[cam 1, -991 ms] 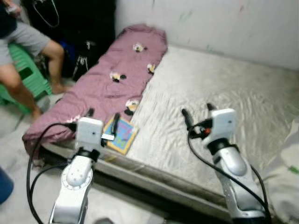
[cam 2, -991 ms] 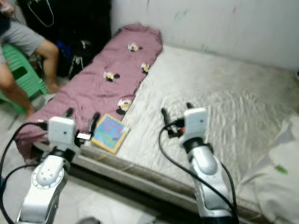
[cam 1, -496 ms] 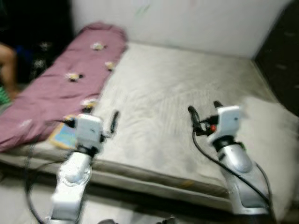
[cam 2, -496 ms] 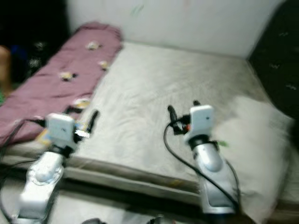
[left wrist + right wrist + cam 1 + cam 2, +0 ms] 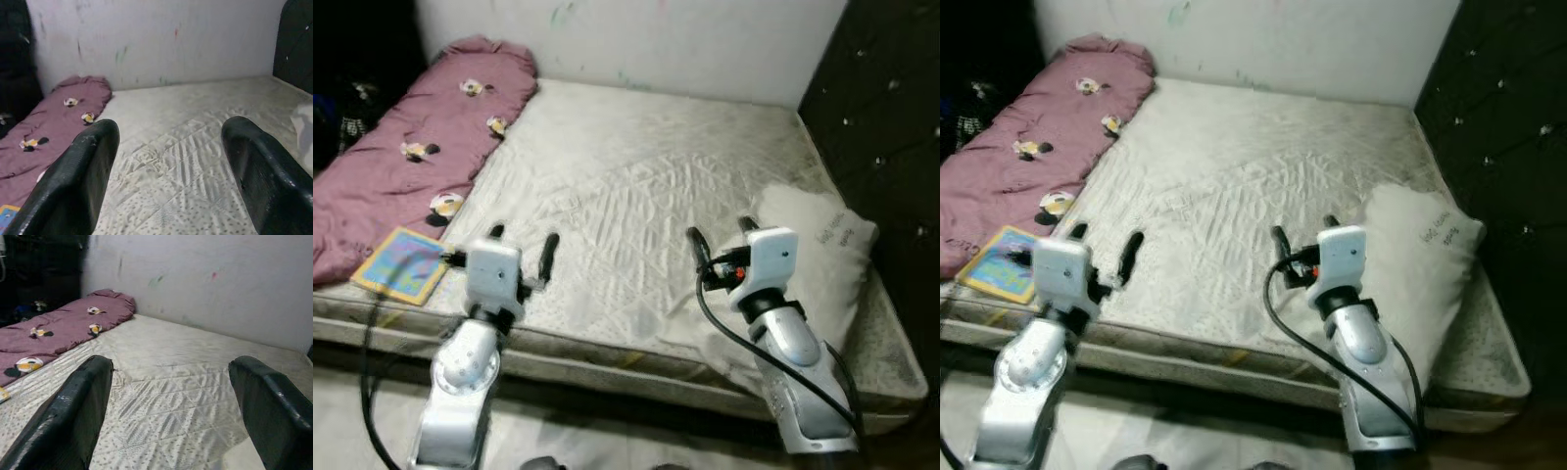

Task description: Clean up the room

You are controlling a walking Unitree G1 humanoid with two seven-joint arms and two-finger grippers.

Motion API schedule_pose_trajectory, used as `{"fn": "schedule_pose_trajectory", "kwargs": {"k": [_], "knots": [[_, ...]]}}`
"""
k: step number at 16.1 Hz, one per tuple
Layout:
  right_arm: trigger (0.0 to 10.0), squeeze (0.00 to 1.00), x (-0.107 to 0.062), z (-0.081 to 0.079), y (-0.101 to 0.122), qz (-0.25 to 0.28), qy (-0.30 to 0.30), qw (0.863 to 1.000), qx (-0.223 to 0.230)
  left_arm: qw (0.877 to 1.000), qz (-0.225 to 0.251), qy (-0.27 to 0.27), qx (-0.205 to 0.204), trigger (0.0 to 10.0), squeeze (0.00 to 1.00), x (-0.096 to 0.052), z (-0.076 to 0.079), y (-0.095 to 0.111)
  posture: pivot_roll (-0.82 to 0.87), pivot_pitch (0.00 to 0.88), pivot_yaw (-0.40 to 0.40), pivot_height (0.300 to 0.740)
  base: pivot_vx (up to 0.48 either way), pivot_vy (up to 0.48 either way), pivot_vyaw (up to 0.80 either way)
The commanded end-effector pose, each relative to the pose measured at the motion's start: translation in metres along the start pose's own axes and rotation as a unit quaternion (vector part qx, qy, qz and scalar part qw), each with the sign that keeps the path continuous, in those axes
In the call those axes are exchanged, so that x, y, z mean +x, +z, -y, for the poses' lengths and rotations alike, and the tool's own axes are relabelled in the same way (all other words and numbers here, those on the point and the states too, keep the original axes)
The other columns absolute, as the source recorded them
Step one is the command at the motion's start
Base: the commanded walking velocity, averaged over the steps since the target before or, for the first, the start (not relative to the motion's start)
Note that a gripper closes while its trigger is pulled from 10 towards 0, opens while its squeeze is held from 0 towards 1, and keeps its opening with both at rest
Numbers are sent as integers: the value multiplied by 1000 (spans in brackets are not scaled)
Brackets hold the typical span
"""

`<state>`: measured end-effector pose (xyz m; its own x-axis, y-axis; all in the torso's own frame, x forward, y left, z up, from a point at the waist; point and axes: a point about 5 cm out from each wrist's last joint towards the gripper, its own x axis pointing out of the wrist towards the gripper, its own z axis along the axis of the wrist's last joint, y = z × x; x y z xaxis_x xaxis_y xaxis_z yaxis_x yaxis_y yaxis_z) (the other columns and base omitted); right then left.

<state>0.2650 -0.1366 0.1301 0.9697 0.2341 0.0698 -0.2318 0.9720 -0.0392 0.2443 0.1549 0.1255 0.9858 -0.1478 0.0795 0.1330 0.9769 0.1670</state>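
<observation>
Right now I have both arms out over the near edge of the bare mattress [image 5: 646, 186], left gripper [image 5: 521, 250] and right gripper [image 5: 720, 243] each with jaws spread, holding nothing. Beside my left gripper, a colourful book [image 5: 401, 264] lies at the mattress edge, touching the maroon blanket [image 5: 406, 147]. Right of my right gripper lies a white pillow [image 5: 818, 245].
</observation>
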Motion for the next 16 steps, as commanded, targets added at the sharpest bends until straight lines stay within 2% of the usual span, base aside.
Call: {"fn": "schedule_pose_trajectory", "kwargs": {"k": [1, 4, 16], "knots": [[10000, 0, 0, 4, 0, 0, -4, 1000, -5, 1000, 10, -7, -2, 10000, 0, 2, 3, 3, -15, 0, -71, 740, 0, 0, 0], [10000, 0, 1, 3, 1, 1, -1, 1000, -7, 1000, 14, -15, -16, 10000, 0, 2, 4, 4, -13, 0, -75, 740, 0, 0, 0], [10000, 0, 4, 4, 1, 5, 0, 1000, -8, 999, 19, -28, -24, 10000, 0, 4, 7, 5, -11, 0, -77, 740, 298, 0, 0]]}}
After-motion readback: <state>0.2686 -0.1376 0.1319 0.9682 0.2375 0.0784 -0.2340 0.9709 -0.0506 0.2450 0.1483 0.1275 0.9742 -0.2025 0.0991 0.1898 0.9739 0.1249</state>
